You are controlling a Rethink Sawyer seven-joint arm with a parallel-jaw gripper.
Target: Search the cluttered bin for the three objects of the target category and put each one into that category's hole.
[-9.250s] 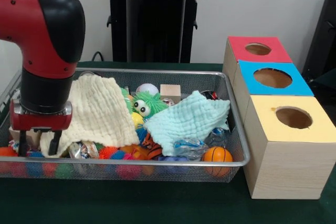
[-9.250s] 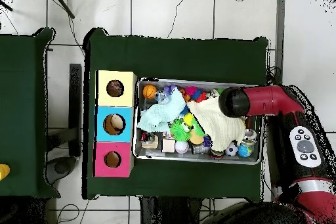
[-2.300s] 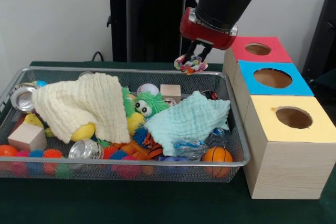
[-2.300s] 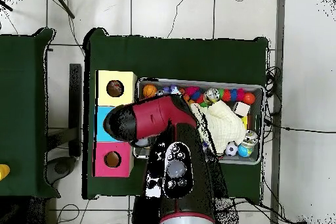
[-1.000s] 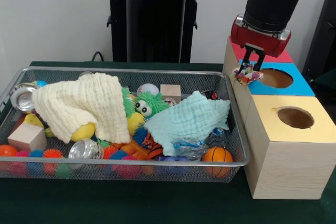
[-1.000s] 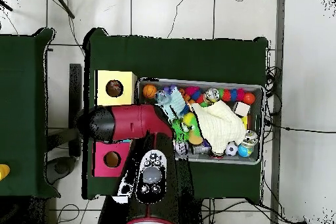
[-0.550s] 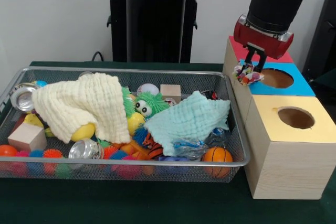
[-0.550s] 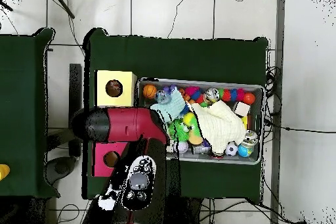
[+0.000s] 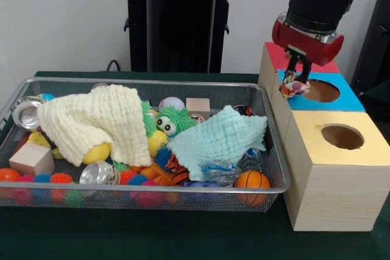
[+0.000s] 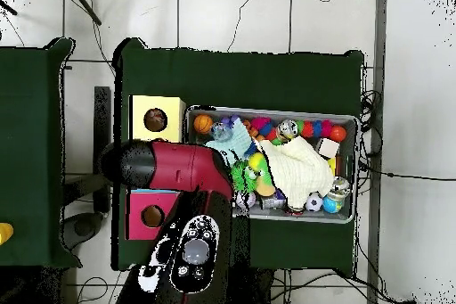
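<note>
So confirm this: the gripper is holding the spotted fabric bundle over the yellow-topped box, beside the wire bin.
Not quite. In the front view the gripper holds the spotted fabric bundle over the blue-topped box, not the yellow-topped box, beside the wire bin.

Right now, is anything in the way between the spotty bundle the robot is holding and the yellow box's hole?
Nothing visible is. The hand holds the spotty bundle above the blue box, and the yellow box's hole lies open and uncovered.
</note>
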